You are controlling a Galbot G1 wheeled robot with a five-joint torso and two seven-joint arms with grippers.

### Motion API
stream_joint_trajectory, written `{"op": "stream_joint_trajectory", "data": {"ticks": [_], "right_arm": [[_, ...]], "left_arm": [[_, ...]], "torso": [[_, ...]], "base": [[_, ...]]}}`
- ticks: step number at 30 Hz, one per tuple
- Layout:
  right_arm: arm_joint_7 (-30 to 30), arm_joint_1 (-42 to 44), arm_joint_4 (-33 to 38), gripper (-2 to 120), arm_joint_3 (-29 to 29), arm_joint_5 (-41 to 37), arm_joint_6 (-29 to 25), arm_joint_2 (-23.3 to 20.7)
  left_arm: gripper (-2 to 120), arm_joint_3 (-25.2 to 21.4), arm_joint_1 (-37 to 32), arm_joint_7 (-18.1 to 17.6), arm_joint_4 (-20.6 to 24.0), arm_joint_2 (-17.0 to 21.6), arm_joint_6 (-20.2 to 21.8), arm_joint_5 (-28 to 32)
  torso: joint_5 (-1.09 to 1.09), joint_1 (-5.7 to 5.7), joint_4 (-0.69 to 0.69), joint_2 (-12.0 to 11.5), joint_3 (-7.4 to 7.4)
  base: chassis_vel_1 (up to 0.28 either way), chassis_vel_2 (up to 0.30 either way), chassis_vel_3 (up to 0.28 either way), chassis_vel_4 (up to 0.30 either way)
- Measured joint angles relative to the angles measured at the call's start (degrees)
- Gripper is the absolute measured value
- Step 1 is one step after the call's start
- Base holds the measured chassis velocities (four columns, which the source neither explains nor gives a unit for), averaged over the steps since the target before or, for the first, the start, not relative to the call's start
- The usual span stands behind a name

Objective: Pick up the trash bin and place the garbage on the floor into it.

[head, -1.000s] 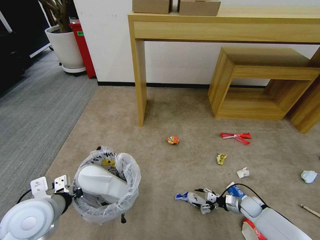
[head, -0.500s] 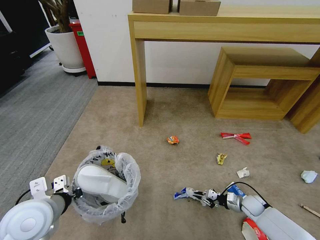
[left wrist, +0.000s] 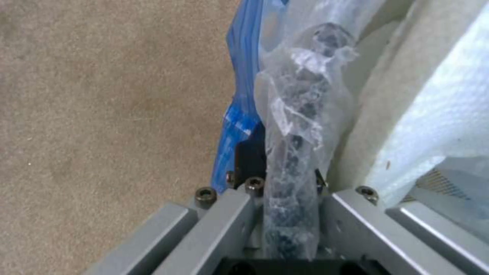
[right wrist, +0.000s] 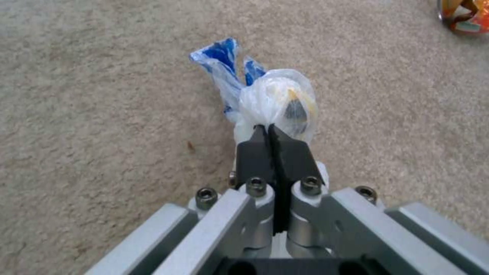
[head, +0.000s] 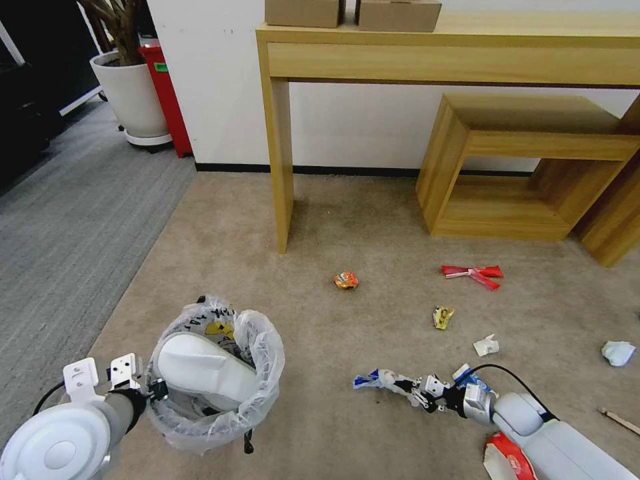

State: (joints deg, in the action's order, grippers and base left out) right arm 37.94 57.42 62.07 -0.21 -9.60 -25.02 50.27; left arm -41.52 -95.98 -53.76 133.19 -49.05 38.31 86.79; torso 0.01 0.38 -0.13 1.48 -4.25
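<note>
Left claw [head: 155,389]: clamped on the bin's rim, bag plastic pinched between the fingers [left wrist: 244,160]; at the bin's left side, near the floor's near-left corner.
Bin [head: 257,393]: upright on the floor by the left claw; crinkly bag puffing over the rim.
Inside the bin: a white slipper [head: 203,370] lying across the opening, a yellow scrap [head: 219,328] behind it.
Right claw [head: 419,393]: fingers together, clamped on a wrapper; low over the floor, right of the bin and well apart from it.
Wrapper [head: 377,381]: clear plastic with blue print, bunched, sticking out leftward from the claw tips; in the right wrist view, pinched at its near end [right wrist: 275,103], blue tail pointing away; whether the tail touches the floor, cannot tell.
Floor [head: 320,227]: beige carpet, meeting grey striped carpet along its left edge.
Litter on the floor: orange packet [head: 345,280] mid-floor; red wrappers [head: 475,273] toward the right; yellow packet [head: 443,317] nearer than those; crumpled paper [head: 486,346] just beyond the right arm; blue carton [head: 475,380] partly hidden beneath the arm's wrist; pale wad [head: 618,353] at the right edge; stick [head: 620,419] near the right edge; red-and-white piece [head: 507,461] at the near edge, partly under the arm.
</note>
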Motion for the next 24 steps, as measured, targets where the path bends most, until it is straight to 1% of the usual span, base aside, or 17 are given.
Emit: {"op": "stream_joint_trajectory", "data": {"ticks": [3,5,6,7,9,10,12,13,15,17,18,21,22,24], "right_arm": [[0.14,0.56,1.41,0,1.27,-0.44,-0.3,-0.05],[0.91,1.71,6.11,0,5.02,-2.81,-0.97,-0.59],[0.91,1.71,6.11,0,5.02,-2.81,-0.97,-0.59],[1.15,2.17,8.43,0,6.49,-4.36,-1.26,-1.0],[1.57,3.88,16.91,0,10.36,-12.44,-1.55,-3.84],[1.57,3.88,16.91,0,10.36,-12.44,-1.55,-3.84],[1.75,5.19,23.62,0,13.04,-18.55,-1.61,-6.77],[1.75,5.19,23.62,0,13.04,-18.55,-1.61,-6.77],[2.04,5.86,28.9,0,14.96,-22.06,-1.58,-8.22],[2.27,5.99,33.48,0,16.12,-25.26,-1.05,-8.76],[2.27,5.99,33.48,0,16.12,-25.26,-1.05,-8.76],[2.37,5.53,40.19,0,16.41,-32.06,1.2,-8.83],[2.37,5.53,40.19,0,16.41,-32.06,1.2,-8.83],[2.14,5.04,44.21,0,15.94,-37.24,3.51,-9.15]], "left_arm": [[0,0.0,-0.28,-0.01,0.13,-0.21,0.06,-0.18],[0,-0.06,-0.55,0.0,0.18,-0.46,0.1,-0.25],[0,-0.06,-0.55,0.0,0.18,-0.46,0.1,-0.25],[0,-0.1,-0.71,0.0,0.22,-0.54,0.12,-0.29],[0,-0.49,-1.32,0.02,0.64,-0.47,0.23,-0.12],[0,-0.49,-1.32,0.02,0.64,-0.47,0.23,-0.12],[0,-1.26,-1.45,-0.44,1.3,0.4,0.24,1.27],[0,-1.26,-1.45,-0.44,1.3,0.4,0.24,1.27],[0,-1.88,-1.47,-0.87,1.93,1.37,0.22,2.47],[0,-2.24,-1.84,-1.32,2.42,2.05,0.19,3.16],[0,-2.24,-1.84,-1.32,2.42,2.05,0.19,3.16],[0,-2.7,-2.59,-1.52,3.11,2.57,0.16,3.87],[0,-2.7,-2.59,-1.52,3.11,2.57,0.16,3.87],[0,-3.25,-3.1,-1.67,3.48,3.16,0.12,4.24]], "torso": [[0.0,0.0,0.0,0.0,0.0],[0.02,0.0,0.0,0.0,0.0],[0.02,0.0,0.0,0.0,0.0],[-0.01,0.0,0.0,0.0,0.0],[-0.02,0.0,0.02,0.01,0.0],[-0.02,0.0,0.02,0.01,0.0],[-0.03,0.0,0.0,0.01,0.0],[-0.03,0.0,0.0,0.01,0.0],[-0.02,0.0,-0.02,0.01,0.0],[-0.02,0.0,0.0,0.01,0.0],[-0.02,0.0,0.0,0.01,0.0],[-0.01,0.0,0.01,0.01,0.0],[-0.01,0.0,0.01,0.01,0.0],[-0.02,0.0,0.01,0.01,0.0]], "base": [[0.0,0.0,0.0,0.0],[0.0,0.0,0.0,0.0],[0.0,0.0,0.0,0.0],[0.0,0.0,0.0,0.0],[0.0,0.0,0.0,0.0],[0.0,0.0,0.0,0.0],[0.0,0.0,0.0,0.0],[0.0,0.0,0.0,0.0],[0.0,0.0,0.0,0.0],[0.0,0.0,0.0,0.0],[0.0,0.0,0.0,0.0],[0.0,0.0,0.0,0.0],[0.0,0.0,0.0,0.0],[0.0,0.0,0.0,0.0]]}}
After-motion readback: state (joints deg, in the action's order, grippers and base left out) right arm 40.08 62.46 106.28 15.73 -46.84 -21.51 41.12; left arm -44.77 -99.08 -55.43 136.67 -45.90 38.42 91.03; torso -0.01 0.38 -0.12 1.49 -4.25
